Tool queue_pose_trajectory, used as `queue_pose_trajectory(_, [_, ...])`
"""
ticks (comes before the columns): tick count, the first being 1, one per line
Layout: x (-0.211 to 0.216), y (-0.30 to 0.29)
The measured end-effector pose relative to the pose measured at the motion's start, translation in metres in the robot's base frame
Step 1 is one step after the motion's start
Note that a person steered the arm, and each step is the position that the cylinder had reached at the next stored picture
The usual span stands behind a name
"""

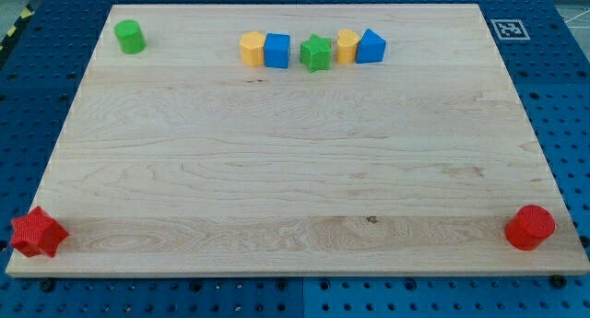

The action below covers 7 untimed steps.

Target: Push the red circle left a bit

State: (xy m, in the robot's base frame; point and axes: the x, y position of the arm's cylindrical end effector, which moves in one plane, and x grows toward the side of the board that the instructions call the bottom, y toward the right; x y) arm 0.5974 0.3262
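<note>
Red circle (529, 228) sitting at table (295, 152) bottom-right corner, just beside right edge, standing apart from other blocks. Judging it light, rigid, sliding easily; rounded side risking glancing off, so contact centred on its right face. My tip not showing; hand state impossible to tell.

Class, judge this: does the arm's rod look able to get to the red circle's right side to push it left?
Probably, but tightly: the red circle sits alone near the board's bottom right corner, with no block beside it. My tip is not in view.
</note>
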Motion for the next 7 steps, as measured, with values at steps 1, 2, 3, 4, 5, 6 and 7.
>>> queue_pose_trajectory(1, [-0.033,-0.038])
queue_pose_trajectory(2, [-0.047,-0.053])
queue_pose_trajectory(3, [-0.047,-0.052])
queue_pose_trajectory(4, [-0.015,-0.013])
queue_pose_trajectory(5, [-0.015,-0.010])
queue_pose_trajectory(6, [-0.015,-0.014])
queue_pose_trajectory(7, [-0.015,-0.050])
